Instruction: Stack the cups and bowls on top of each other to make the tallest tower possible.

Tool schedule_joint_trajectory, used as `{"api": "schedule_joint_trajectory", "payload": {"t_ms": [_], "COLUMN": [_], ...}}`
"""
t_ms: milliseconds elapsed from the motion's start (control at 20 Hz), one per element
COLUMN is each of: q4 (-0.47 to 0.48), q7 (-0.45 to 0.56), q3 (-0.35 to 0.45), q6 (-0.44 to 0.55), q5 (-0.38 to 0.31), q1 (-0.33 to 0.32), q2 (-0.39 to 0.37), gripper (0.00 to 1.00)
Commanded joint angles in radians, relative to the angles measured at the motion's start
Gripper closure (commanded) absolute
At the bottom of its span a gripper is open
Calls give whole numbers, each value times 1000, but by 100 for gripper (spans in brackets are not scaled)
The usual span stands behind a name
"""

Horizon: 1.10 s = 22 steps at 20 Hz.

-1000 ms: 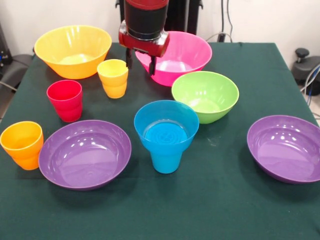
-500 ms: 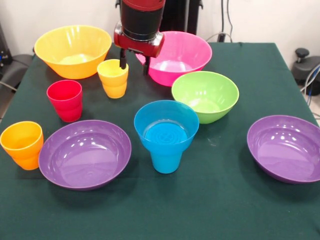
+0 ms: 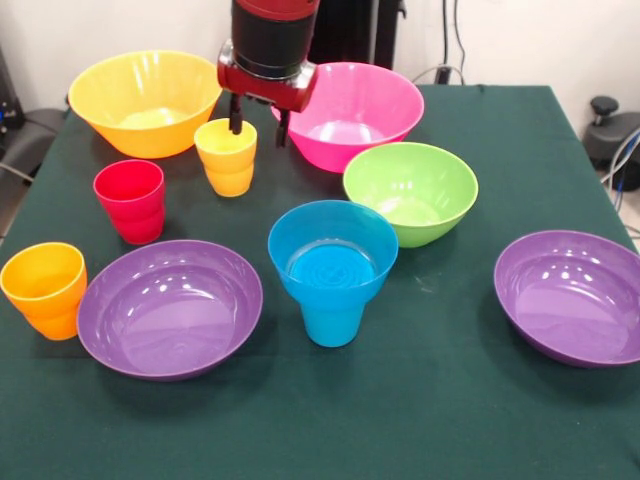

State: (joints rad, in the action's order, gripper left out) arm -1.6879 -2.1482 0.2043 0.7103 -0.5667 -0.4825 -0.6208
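Observation:
The small blue bowl sits on top of the blue cup at the table's middle. The red cup, yellow cup and orange cup stand apart on the left. The lime green bowl stands alone right of the middle. My gripper hangs open, just right of and above the yellow cup, with one fingertip at that cup's rim. It holds nothing.
A large orange-yellow bowl and a pink bowl stand at the back. One purple bowl lies front left, another purple bowl at the right edge. The green tablecloth covers the table.
My gripper has moved left and slightly back, from in front of the pink bowl to beside the yellow cup. No cup or bowl has moved.

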Motion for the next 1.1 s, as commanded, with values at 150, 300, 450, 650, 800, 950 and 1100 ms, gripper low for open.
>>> {"api": "schedule_joint_trajectory", "payload": {"t_ms": [150, 300, 450, 650, 800, 950, 1100], "q4": [-39, -52, -49, -59, -55, -61, -65], "q7": [146, 119, 83, 31, 1, -12, -23], "q3": [-3, -15, -31, -39, -43, -38, -38], "q6": [16, -3, -49, -94, -120, -152, -171], "q5": [-123, -138, -168, -177, -176, -164, -155], "q1": [6, 10, 18, 23, 31, 29, 35], "q2": [47, 58, 85, 116, 137, 149, 156], "gripper": [0, 0, 0, 0, 0, 0, 0]}}
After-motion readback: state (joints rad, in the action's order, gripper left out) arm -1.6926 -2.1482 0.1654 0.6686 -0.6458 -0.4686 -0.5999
